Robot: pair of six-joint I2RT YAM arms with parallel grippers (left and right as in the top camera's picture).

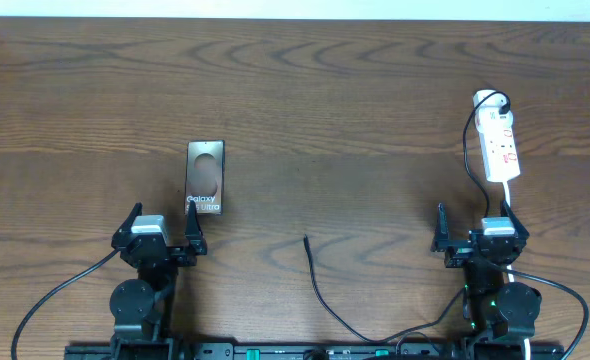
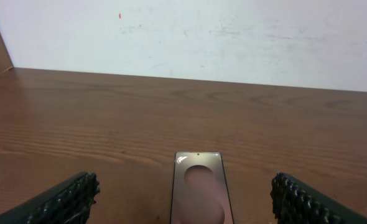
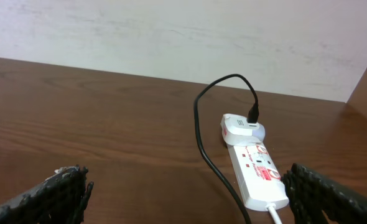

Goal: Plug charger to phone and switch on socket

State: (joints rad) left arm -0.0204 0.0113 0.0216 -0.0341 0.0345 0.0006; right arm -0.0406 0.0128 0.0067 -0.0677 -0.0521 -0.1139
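Closest to us in the left wrist view are the black ribbed pads of the left tool, one at each lower corner. They are spread wide and hold nothing. Between them, a little ahead on the tabletop, the phone lies flat with its pale oval patch facing up. From overhead we see the phone just beyond the left fingertips and apart from them.

The right tool is in the same pose: well above the wood, pointing toward the far edge, its pads parted wide and gripping nothing. Ahead of it and slightly to its right lies the socket, a white strip with red markings. A white adapter sits in its far end.

The charger loops up out of that adapter and runs back along the strip's left side toward the right arm. We cannot follow it under the arm. Overhead, its free end lies on the wood between the two arms, the tip well apart from the phone. Both arms sit folded at the near edge.
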